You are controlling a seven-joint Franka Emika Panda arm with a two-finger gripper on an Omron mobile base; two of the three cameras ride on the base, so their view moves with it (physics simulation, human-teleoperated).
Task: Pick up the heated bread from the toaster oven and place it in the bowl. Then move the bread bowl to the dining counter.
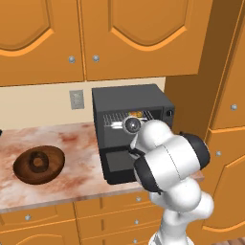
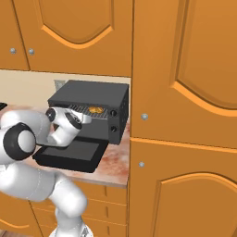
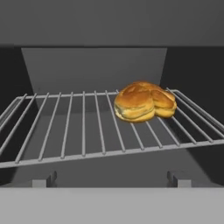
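Hand view looks straight into the dark grey boxy toaster oven point(image 3: 109, 26), where the golden-orange toasted bread point(image 3: 144, 101) lies on the silver wire rack point(image 3: 83, 131), ahead of the gripper and off to the right of its line, toward the rack's right rear. The two small dark finger tips point(image 3: 39, 183) rise at the bottom of this view, set far apart, so the jaws stand spread wide with nothing between them; that width suits a piece broader than a pinch could take.

In the left base view the white arm reaches at the oven mouth, its gripper point(image 1: 125, 125) level with the rack and just short of the opening, above the drop-down door point(image 1: 117, 165), which lies flat and open so the hand can go in horizontally. The right base view shows the same: the hand held level over the lowered door, with the bread a small orange spot deeper inside.

The wide dark brown wooden bowl point(image 1: 39, 164) sits on the marbled kitchen counter point(image 1: 72, 143), well apart from the gripper, to its left, within a swing of the arm once the bread is held.

By my judgement the step in hand is the approach; the hand needs to shift right and advance before closing.
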